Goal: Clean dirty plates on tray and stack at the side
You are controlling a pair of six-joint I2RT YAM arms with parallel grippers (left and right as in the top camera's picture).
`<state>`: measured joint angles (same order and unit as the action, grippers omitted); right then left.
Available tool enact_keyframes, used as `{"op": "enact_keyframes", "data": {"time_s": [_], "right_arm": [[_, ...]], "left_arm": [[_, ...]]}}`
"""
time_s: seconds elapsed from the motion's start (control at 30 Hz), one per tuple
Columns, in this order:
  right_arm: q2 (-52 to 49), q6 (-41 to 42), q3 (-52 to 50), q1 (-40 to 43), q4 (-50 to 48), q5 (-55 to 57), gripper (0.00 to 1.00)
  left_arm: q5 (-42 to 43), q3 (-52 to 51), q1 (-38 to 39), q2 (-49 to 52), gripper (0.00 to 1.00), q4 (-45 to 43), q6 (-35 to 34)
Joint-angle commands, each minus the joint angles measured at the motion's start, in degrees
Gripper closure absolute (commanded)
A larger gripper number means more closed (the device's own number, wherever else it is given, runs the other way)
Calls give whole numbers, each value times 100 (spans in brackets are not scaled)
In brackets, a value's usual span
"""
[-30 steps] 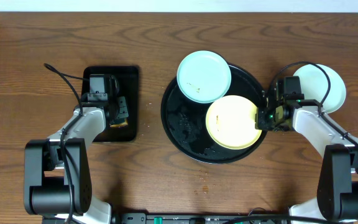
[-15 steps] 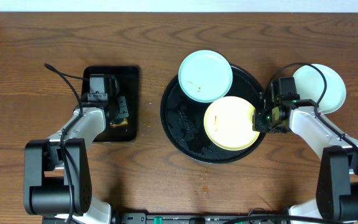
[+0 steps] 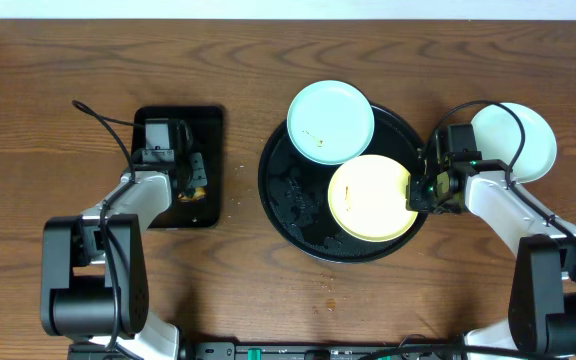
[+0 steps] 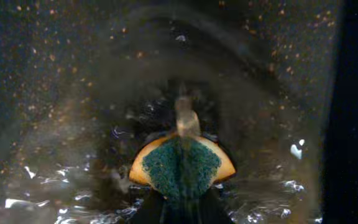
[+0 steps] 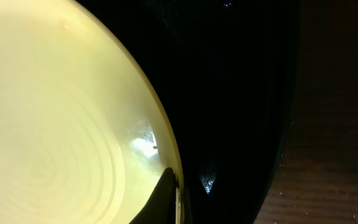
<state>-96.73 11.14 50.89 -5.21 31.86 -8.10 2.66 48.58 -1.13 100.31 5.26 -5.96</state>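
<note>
Yellow plate point(image 3: 371, 197) lay flat inside the round black tray point(image 3: 290, 215), toward its right side. A mint plate point(image 3: 330, 122) sat at the tray's top edge, overhanging the rim, with a few brown specks on its lower part. A second mint plate point(image 3: 523, 140) lay off the tray on the table point(image 3: 268, 60) to the right, its left part covered by the right arm and a looping cable point(image 3: 488, 105).

The right gripper point(image 3: 420, 190) was at the yellow plate's right rim. From the right wrist, one finger point(image 5: 161, 200) lay on the rim's inner side. The other finger was lost in the dark below, so I could not tell whether the claw had clamped the plate. The rest of that view was mostly black, with the tray barely separable from shadow and a strip of wood at the right.

The left gripper point(image 3: 196, 185) hung over the rectangular black tray point(image 3: 208, 130), well apart from the plates. The left wrist view showed it pinching a sponge point(image 4: 182, 165), yellow with a green scouring face, between dark fingers point(image 4: 211, 210) cut off at the bottom edge. The surface under it looked wet and glinting, dotted with orange-brown specks, and blurred. A small pale smear above the sponge was too unclear to name.
</note>
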Motion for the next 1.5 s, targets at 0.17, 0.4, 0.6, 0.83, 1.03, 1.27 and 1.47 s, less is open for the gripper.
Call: {"op": "enact_keyframes", "data": {"time_s": [0.17, 0.4, 0.6, 0.83, 1.03, 1.27, 1.47], "right_arm": [[-120, -50, -118, -129, 28, 57, 99], [-120, -50, -118, -129, 28, 57, 99], [-120, -50, -118, -129, 15, 59, 99], [-120, -50, -118, -129, 7, 57, 99], [-120, -50, -118, -129, 4, 57, 99], [-120, -50, -118, -129, 0, 57, 99], [-120, -50, -118, -129, -57, 57, 99]], "left_arm": [[22, 122, -20, -1185, 93, -68, 52], [-507, 120, -20, -2286, 93, -131, 168], [-507, 120, -20, -2662, 92, -494, 170], [-507, 120, -20, -2664, 93, -579, 170], [-509, 120, -20, -2660, 93, -577, 170], [-494, 120, -11, -2583, 93, -518, 166], [-1082, 98, -55, -2214, 93, -435, 188]]}}
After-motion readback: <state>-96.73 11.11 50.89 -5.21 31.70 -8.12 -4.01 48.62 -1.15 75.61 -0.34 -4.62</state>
